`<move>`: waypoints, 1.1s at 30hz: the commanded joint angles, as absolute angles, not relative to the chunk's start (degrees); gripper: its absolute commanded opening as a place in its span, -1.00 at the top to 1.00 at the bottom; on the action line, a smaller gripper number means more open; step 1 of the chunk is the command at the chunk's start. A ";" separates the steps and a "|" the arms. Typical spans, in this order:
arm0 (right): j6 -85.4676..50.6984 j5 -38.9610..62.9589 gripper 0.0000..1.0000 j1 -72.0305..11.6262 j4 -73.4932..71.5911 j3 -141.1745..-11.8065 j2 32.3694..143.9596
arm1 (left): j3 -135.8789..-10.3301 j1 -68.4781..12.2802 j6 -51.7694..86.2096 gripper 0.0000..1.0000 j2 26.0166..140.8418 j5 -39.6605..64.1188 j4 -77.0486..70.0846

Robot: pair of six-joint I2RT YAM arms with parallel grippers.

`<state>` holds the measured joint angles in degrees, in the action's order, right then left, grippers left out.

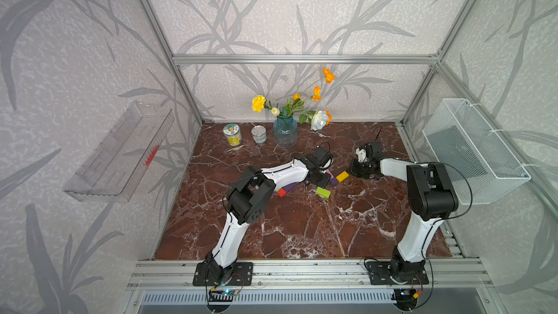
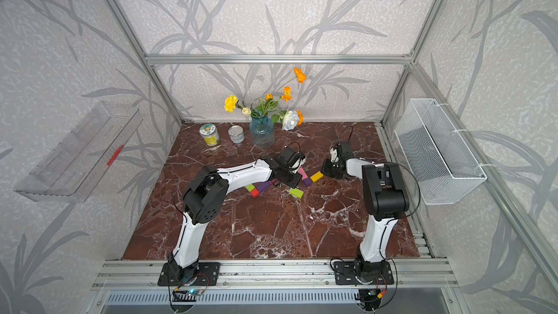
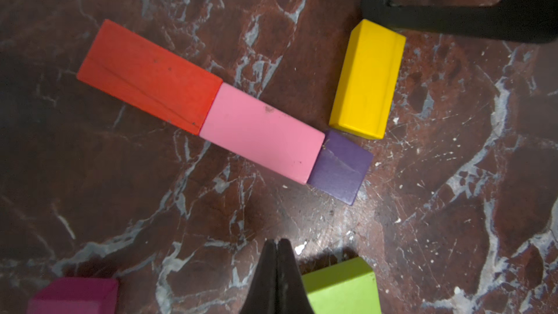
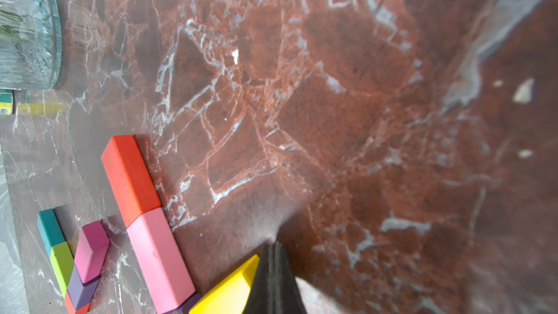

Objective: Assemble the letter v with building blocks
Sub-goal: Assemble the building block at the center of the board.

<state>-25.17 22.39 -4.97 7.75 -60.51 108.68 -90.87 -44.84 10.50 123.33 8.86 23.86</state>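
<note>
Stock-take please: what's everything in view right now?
block line: three, red bar, pink bar, purple cube, end to end mid-table.
yellow bar: one, yellow, by purple cube.
lime block: one, lime green, near the line.
block cluster: five, teal bar, lime bar, magenta block, purple bar, red cube, bunched.
cans: two, yellow-labelled can, silver can, back.
vase: one, blue glass, flowers, beside cans.
tray: one, clear, left wall.
basket: one, white mesh, right wall.
table: one, red marble.
left tool: one, black, shut, empty, near lime block.
right tool: one, black, shut, empty, beside yellow bar.

Three blocks (image 3: 261, 137) lie end to end (touching), vase (image 1: 285, 132) behind.
</note>
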 commanded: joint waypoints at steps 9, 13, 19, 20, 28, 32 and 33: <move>-25.36 21.38 1.00 -4.75 9.29 -58.65 106.19 | -92.46 -44.72 10.72 1.00 125.51 10.24 25.58; -25.49 21.65 1.00 -4.74 9.04 -58.19 105.73 | -92.46 -44.69 10.75 1.00 125.68 11.06 25.58; -25.93 22.30 1.00 -4.75 8.11 -57.35 105.82 | -92.54 -44.72 10.72 1.00 125.82 12.23 25.57; -26.02 22.33 1.00 -4.75 8.08 -57.23 105.79 | -92.46 -44.66 10.63 1.00 125.84 12.32 25.58; -26.44 23.22 1.00 -4.75 7.14 -57.04 106.14 | -92.59 -44.65 10.33 1.00 126.10 13.71 25.67; -26.63 23.39 1.00 -4.75 6.72 -56.87 106.26 | -92.90 -44.68 10.36 1.00 126.45 14.19 25.84; -26.63 23.45 1.00 -4.75 6.66 -56.82 106.41 | -92.99 -44.70 10.37 1.00 126.53 14.38 25.88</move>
<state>-26.30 23.16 -4.91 6.50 -57.98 107.11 -91.15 -44.77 10.50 125.16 13.47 24.84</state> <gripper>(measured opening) 0.045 0.048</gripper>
